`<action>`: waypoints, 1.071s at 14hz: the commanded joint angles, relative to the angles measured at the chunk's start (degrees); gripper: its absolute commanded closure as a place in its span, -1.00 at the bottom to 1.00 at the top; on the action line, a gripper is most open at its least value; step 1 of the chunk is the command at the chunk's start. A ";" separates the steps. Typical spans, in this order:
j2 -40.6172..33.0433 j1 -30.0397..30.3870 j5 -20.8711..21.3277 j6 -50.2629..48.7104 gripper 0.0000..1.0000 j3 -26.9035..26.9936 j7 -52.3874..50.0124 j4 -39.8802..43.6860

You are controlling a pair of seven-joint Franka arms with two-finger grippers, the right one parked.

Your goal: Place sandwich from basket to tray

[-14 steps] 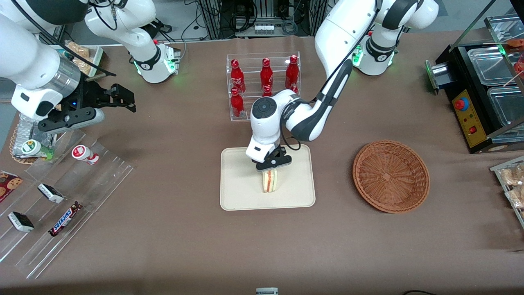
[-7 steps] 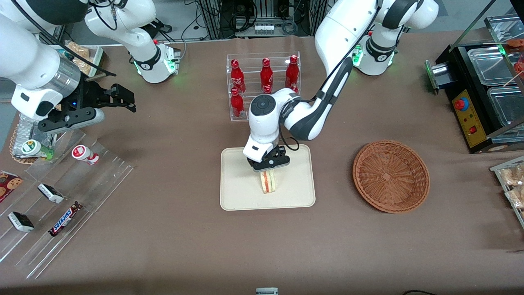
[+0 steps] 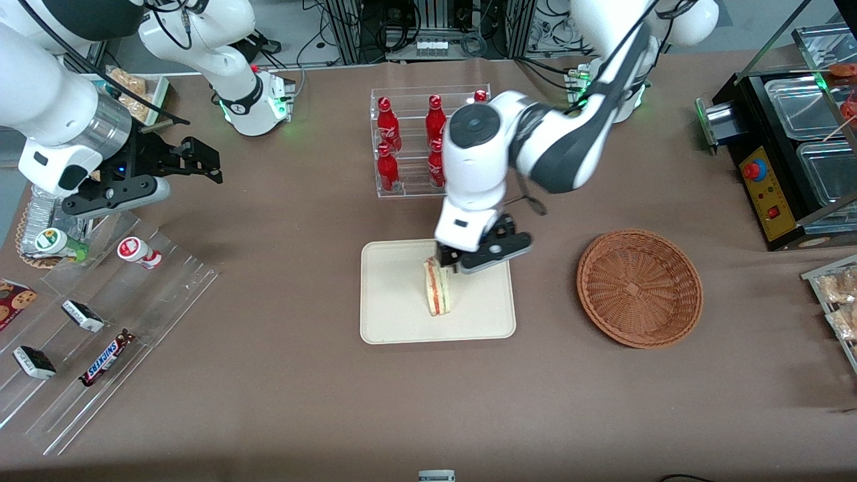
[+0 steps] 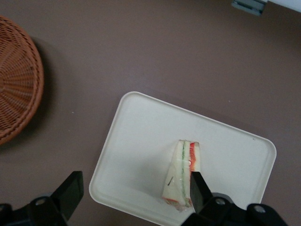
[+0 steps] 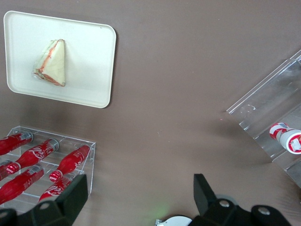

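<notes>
a clear acrylic rack point(image 3: 402, 144) of red cola bottles point(image 3: 387, 123) stands near the table's middle, farther from the front camera than most other things. toward the parked arm's end, stepped clear racks point(image 3: 114, 321) hold a snickers bar point(image 3: 106, 357), two small dark wrapped bars point(image 3: 82, 315) and a little red-and-white bottle point(image 3: 139, 252), with a green-capped bottle point(image 3: 57, 243) and a cookie pack point(image 3: 13, 299) near them. toward the working arm's end stands a black machine point(image 3: 776, 167) with a red button point(image 3: 752, 171), and bagged brown pastries point(image 3: 840, 301) lie nearer the front camera than it.
</notes>
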 commanded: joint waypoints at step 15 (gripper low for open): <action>-19.69 30.35 -8.01 -20.58 -1.00 -0.26 45.71 -8.58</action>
